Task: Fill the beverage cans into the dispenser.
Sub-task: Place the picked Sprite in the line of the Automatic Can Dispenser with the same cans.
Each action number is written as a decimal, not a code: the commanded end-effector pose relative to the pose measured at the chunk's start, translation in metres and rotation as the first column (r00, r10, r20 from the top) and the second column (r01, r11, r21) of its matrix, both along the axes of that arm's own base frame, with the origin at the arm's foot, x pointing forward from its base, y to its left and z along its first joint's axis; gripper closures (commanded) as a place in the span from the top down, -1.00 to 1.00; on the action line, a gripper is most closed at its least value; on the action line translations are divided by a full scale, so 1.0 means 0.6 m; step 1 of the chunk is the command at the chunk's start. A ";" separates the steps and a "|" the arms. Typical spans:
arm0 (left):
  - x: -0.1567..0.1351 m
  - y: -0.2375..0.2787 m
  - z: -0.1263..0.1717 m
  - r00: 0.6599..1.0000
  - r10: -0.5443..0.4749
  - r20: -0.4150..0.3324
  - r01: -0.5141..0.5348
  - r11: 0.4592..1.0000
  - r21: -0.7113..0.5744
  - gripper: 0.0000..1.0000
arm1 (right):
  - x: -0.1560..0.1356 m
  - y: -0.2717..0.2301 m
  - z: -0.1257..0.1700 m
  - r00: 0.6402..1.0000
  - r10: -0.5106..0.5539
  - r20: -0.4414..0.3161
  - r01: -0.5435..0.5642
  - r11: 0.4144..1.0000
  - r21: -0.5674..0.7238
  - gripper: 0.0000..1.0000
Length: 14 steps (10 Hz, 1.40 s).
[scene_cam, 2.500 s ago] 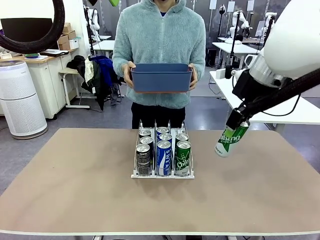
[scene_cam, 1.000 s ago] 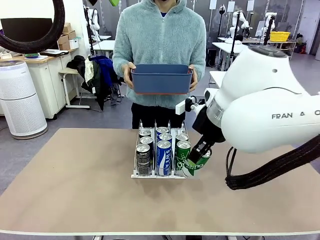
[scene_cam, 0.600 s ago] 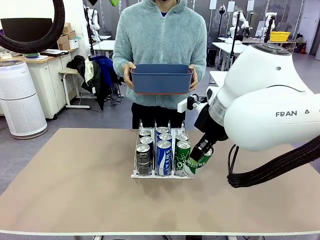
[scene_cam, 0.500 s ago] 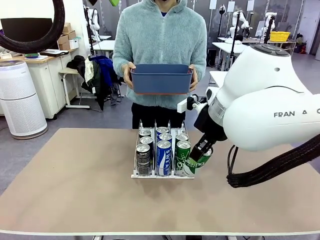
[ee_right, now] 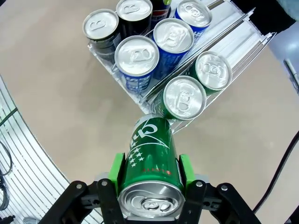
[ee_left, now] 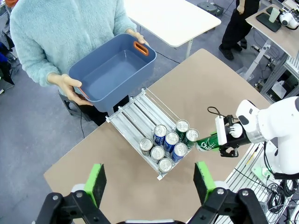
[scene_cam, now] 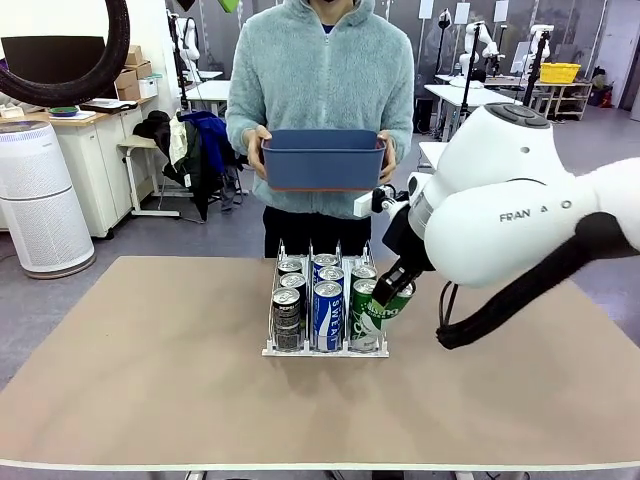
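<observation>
Loading is the step in hand: my right gripper [ee_right: 150, 184] is clamped on a green can [ee_right: 150, 161], green pads pressed against its sides near the top, and the can hangs tilted with its base angled toward the dispenser [scene_cam: 325, 349], which stands in the middle of the table [scene_cam: 150, 380]. In my right wrist view the can's lower end sits just beside the nearest green can already standing in the rack's right lane, so close that I cannot tell whether the two touch. The rack holds three dark cans in its left lane, three blue ones in the middle and two green ones on the right, all crowded toward the near lip; the far stretches of all three lanes show bare wire and white floor. My left gripper [ee_left: 148, 179] hangs high above the table with its fingers spread wide and nothing between them. The person at the far side holds a blue bin [scene_cam: 324, 157] in both hands, well apart from the rack. I judge that the next move calls for pushing the standing green pair back with this can at the near end of the right lane, righting it, lowering it between the dividers and only then letting go. Tipping the front cans is the risk.
</observation>
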State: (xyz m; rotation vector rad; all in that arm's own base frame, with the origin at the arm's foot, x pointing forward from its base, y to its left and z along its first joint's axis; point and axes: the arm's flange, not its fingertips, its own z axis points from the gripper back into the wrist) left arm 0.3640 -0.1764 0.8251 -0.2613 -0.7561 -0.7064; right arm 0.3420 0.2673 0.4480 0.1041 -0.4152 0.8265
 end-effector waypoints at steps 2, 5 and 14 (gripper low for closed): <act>-0.001 0.003 -0.001 1.000 0.005 -0.003 -0.005 1.000 -0.004 1.00 | 0.061 0.014 0.001 1.000 -0.006 0.029 0.006 1.000 0.005 0.16; -0.001 0.003 -0.001 1.000 0.005 -0.003 -0.005 1.000 -0.004 1.00 | 0.095 0.026 -0.004 0.999 -0.012 0.041 0.012 1.000 -0.004 0.16; -0.001 0.003 -0.001 1.000 0.005 -0.003 -0.005 1.000 -0.004 1.00 | 0.137 0.057 -0.094 0.996 0.029 -0.082 -0.037 0.995 -0.092 0.16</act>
